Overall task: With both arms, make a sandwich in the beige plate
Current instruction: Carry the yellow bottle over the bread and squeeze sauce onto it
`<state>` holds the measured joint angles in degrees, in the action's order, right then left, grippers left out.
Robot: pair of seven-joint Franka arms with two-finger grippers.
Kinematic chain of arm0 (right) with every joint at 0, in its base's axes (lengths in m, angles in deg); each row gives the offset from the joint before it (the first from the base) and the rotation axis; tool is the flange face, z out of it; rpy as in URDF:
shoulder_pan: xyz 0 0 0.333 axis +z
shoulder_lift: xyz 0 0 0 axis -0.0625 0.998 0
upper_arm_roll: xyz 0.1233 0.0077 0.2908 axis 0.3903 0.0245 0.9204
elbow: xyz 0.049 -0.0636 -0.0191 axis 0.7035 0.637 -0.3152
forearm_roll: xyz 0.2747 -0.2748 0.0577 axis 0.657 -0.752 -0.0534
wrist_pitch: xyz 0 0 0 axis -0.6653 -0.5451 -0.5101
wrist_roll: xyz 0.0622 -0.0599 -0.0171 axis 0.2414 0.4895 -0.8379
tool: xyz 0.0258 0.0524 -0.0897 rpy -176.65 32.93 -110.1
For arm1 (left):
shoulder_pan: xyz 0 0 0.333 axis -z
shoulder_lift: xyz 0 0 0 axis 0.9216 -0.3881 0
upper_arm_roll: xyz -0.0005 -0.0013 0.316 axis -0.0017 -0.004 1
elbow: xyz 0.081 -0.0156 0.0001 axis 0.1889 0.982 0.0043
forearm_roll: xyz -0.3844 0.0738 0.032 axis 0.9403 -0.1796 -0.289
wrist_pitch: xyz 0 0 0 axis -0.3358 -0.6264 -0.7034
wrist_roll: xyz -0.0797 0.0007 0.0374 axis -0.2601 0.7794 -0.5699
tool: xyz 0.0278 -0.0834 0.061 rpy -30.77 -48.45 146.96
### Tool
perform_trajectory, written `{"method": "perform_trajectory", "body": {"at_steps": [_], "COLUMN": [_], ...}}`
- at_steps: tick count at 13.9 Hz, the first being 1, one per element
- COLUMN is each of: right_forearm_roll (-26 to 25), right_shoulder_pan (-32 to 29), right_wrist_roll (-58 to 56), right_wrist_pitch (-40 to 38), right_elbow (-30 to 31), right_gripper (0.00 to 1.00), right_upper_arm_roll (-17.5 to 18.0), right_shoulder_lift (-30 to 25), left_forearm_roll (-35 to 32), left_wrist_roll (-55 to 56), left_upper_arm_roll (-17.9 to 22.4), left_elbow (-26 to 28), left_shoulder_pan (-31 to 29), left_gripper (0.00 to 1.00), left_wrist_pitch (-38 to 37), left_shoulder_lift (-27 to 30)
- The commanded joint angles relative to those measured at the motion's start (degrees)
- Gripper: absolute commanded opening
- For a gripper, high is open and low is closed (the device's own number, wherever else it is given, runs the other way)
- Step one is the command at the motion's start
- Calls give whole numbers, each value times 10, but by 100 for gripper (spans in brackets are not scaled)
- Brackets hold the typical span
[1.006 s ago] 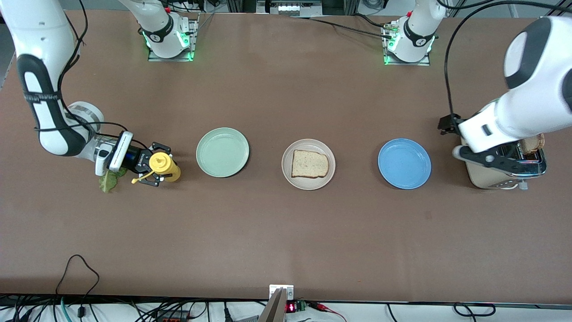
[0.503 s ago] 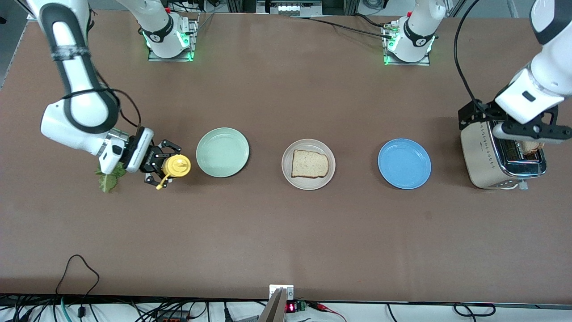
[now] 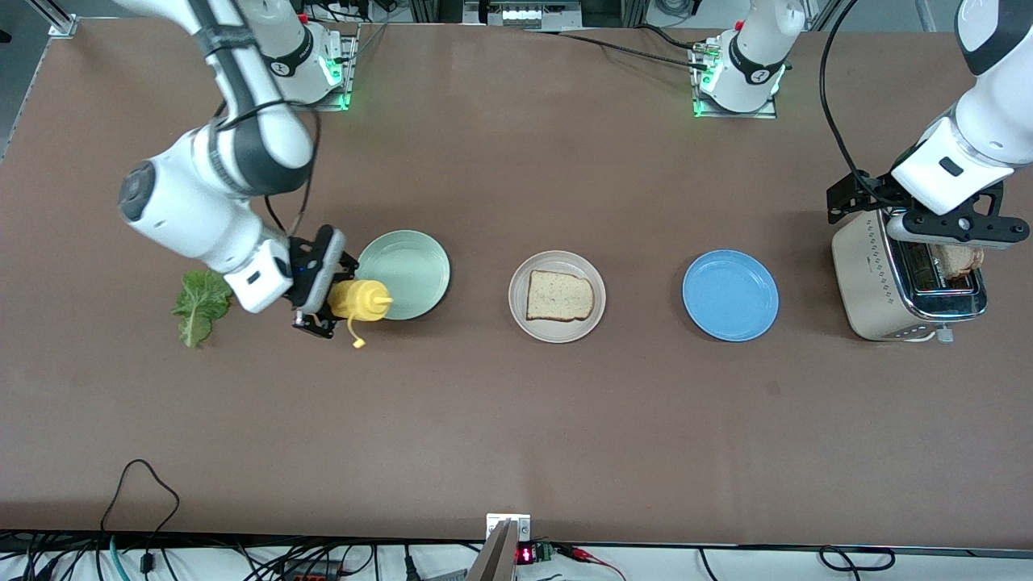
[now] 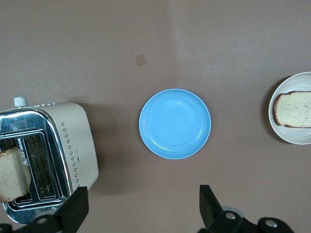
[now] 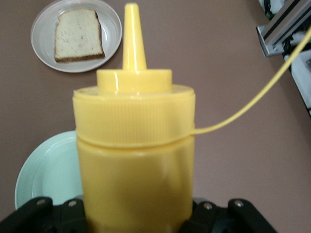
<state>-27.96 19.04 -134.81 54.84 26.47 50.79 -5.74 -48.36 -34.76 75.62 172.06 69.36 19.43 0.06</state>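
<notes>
One bread slice [image 3: 560, 296] lies in the beige plate [image 3: 516, 311] at mid-table; the right wrist view shows this bread slice [image 5: 77, 35] and the beige plate [image 5: 114, 29] too. A second bread slice [image 3: 960, 260] stands in the toaster [image 3: 871, 282]. A green lettuce leaf [image 3: 196, 303] lies flat on the table at the right arm's end. My right gripper [image 3: 331, 297] is shut on a yellow squeeze bottle [image 3: 361, 298], held tilted over the edge of the mint-green plate [image 3: 411, 266], its nozzle toward the beige plate. Empty and open, my left gripper [image 3: 948, 242] hovers above the toaster.
A blue plate [image 3: 730, 295] sits between the beige plate and the toaster. From the yellow bottle [image 5: 133, 160] a thin cap tether hangs loose. Cables run along the table's front edge.
My right arm has lifted the yellow bottle, carried it from beside the lettuce to the mint-green plate's edge and tipped it over. The leaf now lies uncovered. My left gripper rose above the toaster.
</notes>
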Motion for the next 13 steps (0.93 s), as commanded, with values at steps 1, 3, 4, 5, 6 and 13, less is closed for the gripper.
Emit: {"method": "perform_trajectory", "body": {"at_steps": [1, 3, 4, 5, 6, 13], "right_forearm_roll": [-122, -181, -211, -248, -276, -462], "right_shoulder_pan": [55, 93, 108, 123, 139, 221], "right_wrist_roll": [136, 181, 200, 222, 244, 379], "right_wrist_pitch": [-3, -3, -3, -4, -5, -53], "right_elbow": [-23, -28, -34, -45, -52, -112], "right_gripper": [40, 40, 40, 40, 40, 40], "right_upper_arm_roll": [-5, -6, -6, -6, -6, -7], "right_shoulder_lift": [2, 13, 22, 35, 48, 145], "left_forearm_roll": [5, 6, 6, 6, 7, 7], "left_wrist_roll": [3, -9, -17, -21, -20, -21], "left_upper_arm_roll": [1, 2, 2, 2, 2, 2], "left_elbow": [0, 0, 0, 0, 0, 0], "left_shoulder_pan": [0, -2, -2, -1, -1, -4], "left_gripper": [100, 100, 100, 100, 100, 100], "left_wrist_pitch": [-13, -13, -14, -14, -14, -15], "left_shoulder_lift": [5, 5, 5, 5, 5, 5]}}
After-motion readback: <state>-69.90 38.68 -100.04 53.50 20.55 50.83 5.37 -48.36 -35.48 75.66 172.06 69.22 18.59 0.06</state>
